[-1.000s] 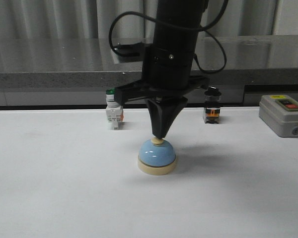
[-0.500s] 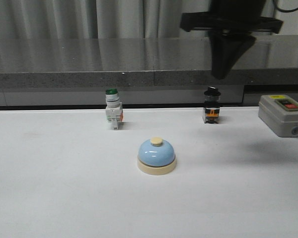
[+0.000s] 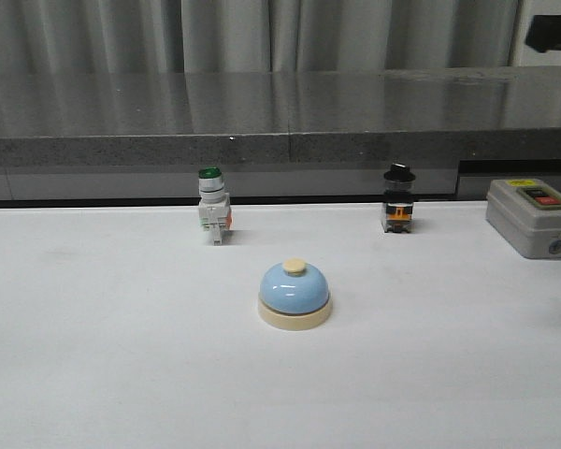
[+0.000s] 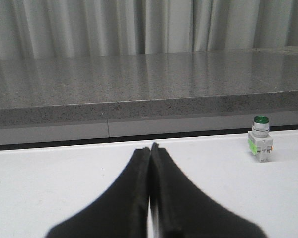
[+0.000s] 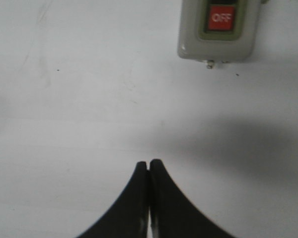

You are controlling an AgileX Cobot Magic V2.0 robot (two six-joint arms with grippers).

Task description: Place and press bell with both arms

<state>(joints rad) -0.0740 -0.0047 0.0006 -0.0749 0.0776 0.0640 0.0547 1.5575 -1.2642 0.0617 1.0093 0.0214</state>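
Note:
The light-blue bell point(image 3: 294, 292), with a cream base and cream button, stands alone on the white table point(image 3: 122, 374) near the middle in the front view. No gripper touches it. Only a black piece of the right arm point(image 3: 553, 33) shows at the top right corner of that view. My left gripper point(image 4: 150, 148) is shut and empty, high over the table, and the bell is out of its view. My right gripper point(image 5: 148, 162) is shut and empty, high above the table, and the bell is out of its view.
A green-capped white pushbutton switch point(image 3: 212, 215) stands behind the bell to the left, also in the left wrist view point(image 4: 260, 145). A black-capped switch point(image 3: 398, 210) stands behind to the right. A grey box with a red button point(image 3: 533, 217) sits at the right edge, also in the right wrist view point(image 5: 219, 29). A grey counter point(image 3: 262, 122) runs along the back.
The right arm, whose shut gripper was on the bell's button earlier, has lifted and swung away to the upper right, almost out of the front view. The bell has stayed put.

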